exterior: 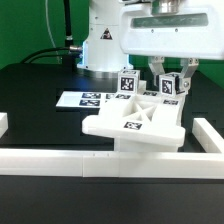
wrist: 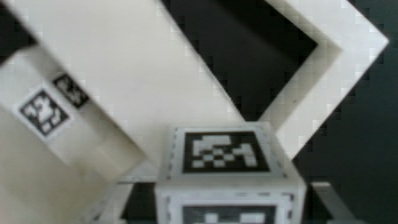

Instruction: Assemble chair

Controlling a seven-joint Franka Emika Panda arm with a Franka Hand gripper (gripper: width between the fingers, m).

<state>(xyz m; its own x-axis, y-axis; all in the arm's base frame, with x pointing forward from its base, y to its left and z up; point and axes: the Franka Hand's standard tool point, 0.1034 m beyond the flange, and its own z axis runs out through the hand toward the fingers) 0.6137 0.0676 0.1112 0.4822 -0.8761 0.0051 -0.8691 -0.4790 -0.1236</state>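
The chair [exterior: 135, 122], a half-joined stack of white tagged parts, sits directly beneath the pincer [exterior: 171, 93], whose jaws pinch a small tagged cube at its far corner, so a slight tilt or early release could jam or topple that cube.

Exterior frontal, mid-range; wrist close; both see chair [exterior: 135, 120].
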